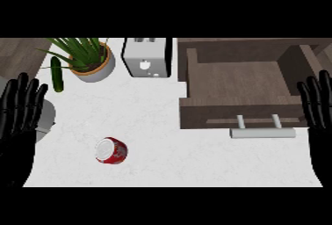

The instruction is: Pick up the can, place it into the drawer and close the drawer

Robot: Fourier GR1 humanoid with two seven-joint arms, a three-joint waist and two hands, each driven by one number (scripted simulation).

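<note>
No legible text, label or number on anything here.

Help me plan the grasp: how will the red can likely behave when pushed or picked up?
The can appears to stand upright on the smooth counter, so a push would probably slide it or tip it over. Its curved wall could slip in a grasp. Small beside the drawer, it is likely light.

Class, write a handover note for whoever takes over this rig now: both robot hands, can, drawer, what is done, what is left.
Left robot hand: open, resting at the left edge, holding nothing.
Right robot hand: open, resting at the right edge, holding nothing.
Can: upright on the counter, left of the drawer.
Drawer: open, without the can.
Done: nothing. Left: pick up can, put in drawer, close it.
</note>
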